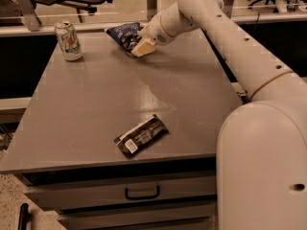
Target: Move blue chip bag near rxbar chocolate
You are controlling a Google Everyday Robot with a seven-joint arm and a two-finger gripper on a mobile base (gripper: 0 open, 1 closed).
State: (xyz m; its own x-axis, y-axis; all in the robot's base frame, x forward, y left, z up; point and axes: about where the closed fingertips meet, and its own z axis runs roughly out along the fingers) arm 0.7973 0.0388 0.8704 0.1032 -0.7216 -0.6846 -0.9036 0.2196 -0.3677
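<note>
The blue chip bag (122,35) lies at the far edge of the grey table (96,104), crinkled, with white lettering. My gripper (142,46) reaches in from the right and sits at the bag's right end, touching or overlapping it. I cannot tell whether it holds the bag. The rxbar chocolate (141,135), a flat black bar with a white label patch at its left end, lies near the table's front edge, far from the bag.
A green-and-white soda can (67,41) stands upright at the far left of the table. My arm (225,37) stretches over the table's right side. A drawer with a handle (142,193) is below the front edge. Office chairs stand behind.
</note>
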